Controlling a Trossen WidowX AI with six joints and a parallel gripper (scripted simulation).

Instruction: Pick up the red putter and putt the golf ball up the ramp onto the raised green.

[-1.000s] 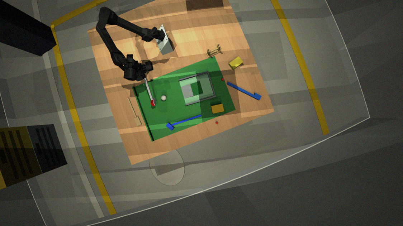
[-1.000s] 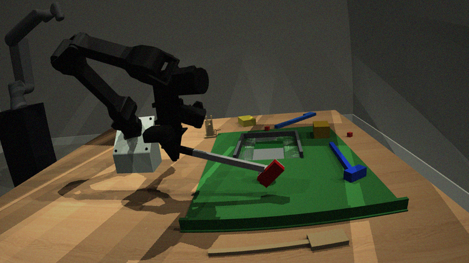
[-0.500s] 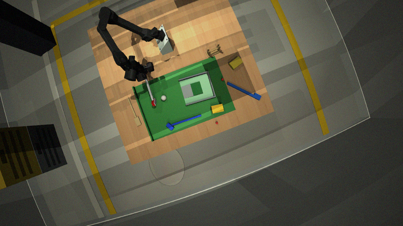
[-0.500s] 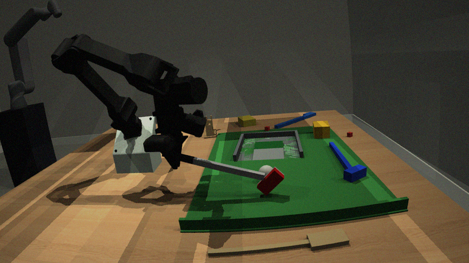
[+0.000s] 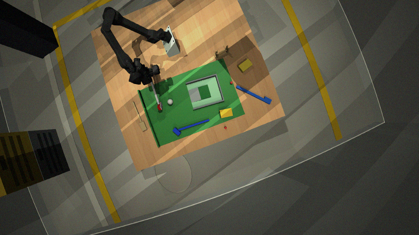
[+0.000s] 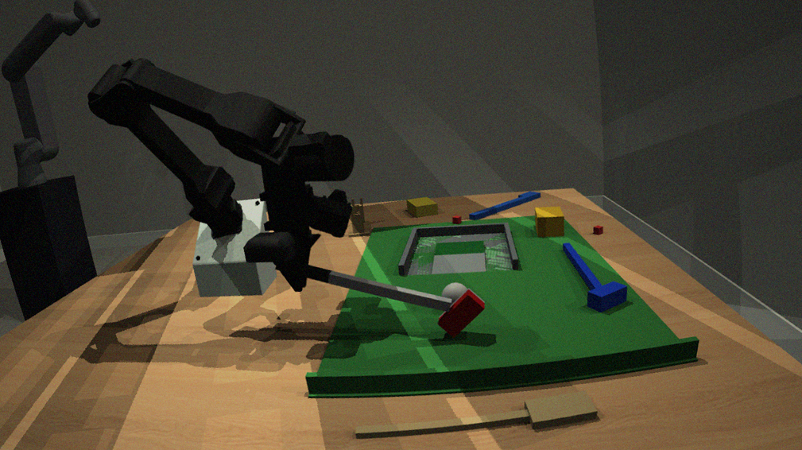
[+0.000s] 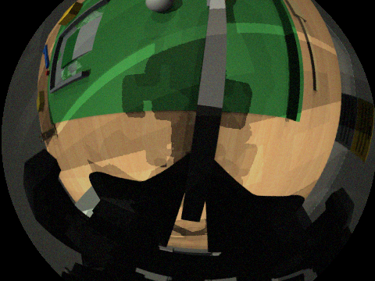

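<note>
My gripper (image 5: 151, 78) (image 6: 304, 272) (image 7: 198, 158) is shut on the dark grip of the red putter. The putter's grey shaft (image 5: 155, 92) (image 6: 384, 288) (image 7: 213, 66) slants out to its red head (image 5: 159, 107) (image 6: 462, 313), which is low over the mat; contact with it is unclear. The head is out of the wrist view. The white golf ball (image 5: 170, 101) (image 6: 453, 292) (image 7: 159, 3) sits on the mat, a small gap from the head, between it and the grey ramp (image 5: 195, 94) (image 6: 458, 263) (image 7: 86, 41). The raised green (image 5: 205, 91) lies behind the ramp, inside a low dark wall.
A blue putter (image 5: 193, 125) (image 6: 581, 266) lies on the green mat (image 5: 171, 118) (image 6: 517, 328), near a yellow block (image 5: 225, 112) (image 6: 549, 221). Another blue putter (image 5: 251, 93) (image 6: 500, 206) lies beyond. A tan putter (image 5: 142, 125) (image 6: 558, 409) lies outside the mat's raised edge (image 6: 504, 368).
</note>
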